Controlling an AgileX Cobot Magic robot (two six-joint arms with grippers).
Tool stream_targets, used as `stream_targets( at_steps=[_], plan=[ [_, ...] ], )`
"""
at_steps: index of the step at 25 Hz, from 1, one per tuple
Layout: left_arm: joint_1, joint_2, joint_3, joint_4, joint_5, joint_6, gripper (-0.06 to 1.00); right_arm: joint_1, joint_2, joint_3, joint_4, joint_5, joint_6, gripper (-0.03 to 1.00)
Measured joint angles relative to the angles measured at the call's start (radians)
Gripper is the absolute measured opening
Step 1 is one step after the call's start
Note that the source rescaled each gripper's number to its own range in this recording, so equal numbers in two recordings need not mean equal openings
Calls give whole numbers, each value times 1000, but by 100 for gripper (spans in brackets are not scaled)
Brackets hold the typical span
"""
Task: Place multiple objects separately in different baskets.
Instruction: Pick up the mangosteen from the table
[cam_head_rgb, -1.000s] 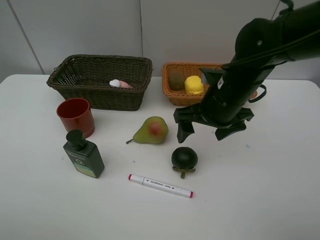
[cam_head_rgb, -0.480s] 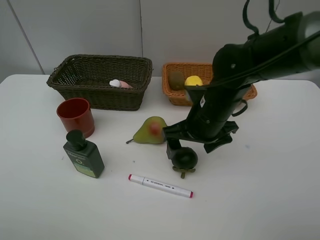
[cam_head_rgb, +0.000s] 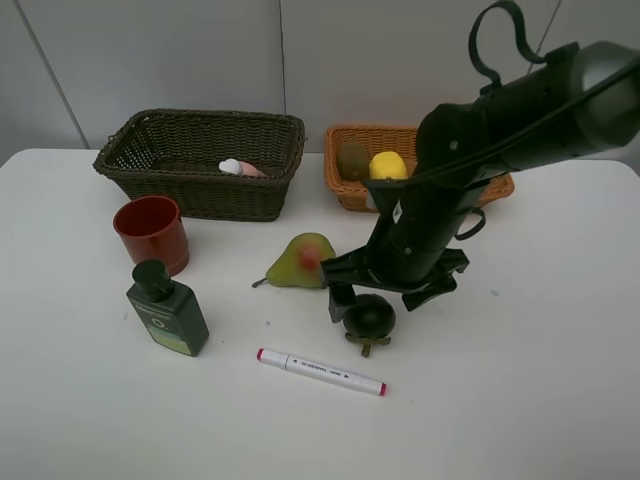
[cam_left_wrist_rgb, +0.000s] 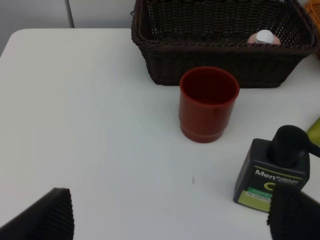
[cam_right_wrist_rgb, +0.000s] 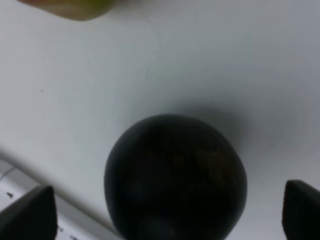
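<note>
Your right gripper (cam_head_rgb: 378, 296) is spread wide and holds nothing. It straddles the dark green round fruit (cam_head_rgb: 369, 318), and the right wrist view shows a gap at each finger. The pear (cam_head_rgb: 304, 260) lies just beside the finger on the left side. The white marker (cam_head_rgb: 321, 371) lies near the fruit, toward the front edge. The table (cam_head_rgb: 530, 380) is bare to the fruit's right. The lemon (cam_head_rgb: 388, 166) and kiwi (cam_head_rgb: 352, 160) sit in the tan basket (cam_head_rgb: 350, 196), and the pink bottle (cam_head_rgb: 240, 168) in the dark basket (cam_head_rgb: 195, 198). Your left gripper (cam_left_wrist_rgb: 170, 217) is also open and empty, over bare table near the red cup (cam_left_wrist_rgb: 208, 104) and the dark green bottle (cam_left_wrist_rgb: 270, 172).
</note>
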Motion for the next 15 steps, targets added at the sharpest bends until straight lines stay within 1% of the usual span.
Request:
stream_targets(
  at_steps=[15],
  plan=[
    [0,0,0,0,0,0,100,0,60,0,9,-8,2,98]
  ],
)
